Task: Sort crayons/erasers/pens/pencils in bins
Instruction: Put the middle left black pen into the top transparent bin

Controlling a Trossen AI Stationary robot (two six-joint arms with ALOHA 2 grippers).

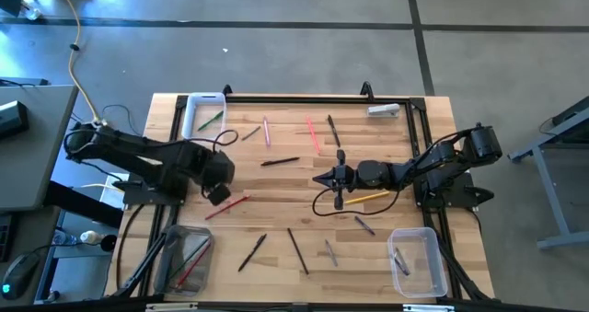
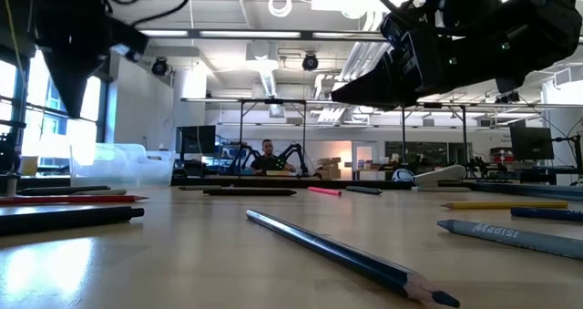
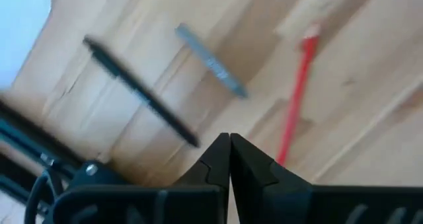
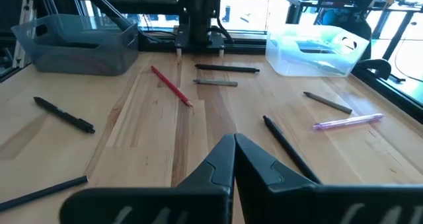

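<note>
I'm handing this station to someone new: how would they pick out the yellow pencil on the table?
Start at the right arm's gripper, which hangs shut over the middle of the wooden table. Just beside it, on the side toward the clear bin, lies the yellow pencil. It is the only yellow stick there; its neighbours are grey and black.

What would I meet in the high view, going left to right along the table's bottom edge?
Grey bin → short black pen → long black stick → grey stick → clear bin.
</note>
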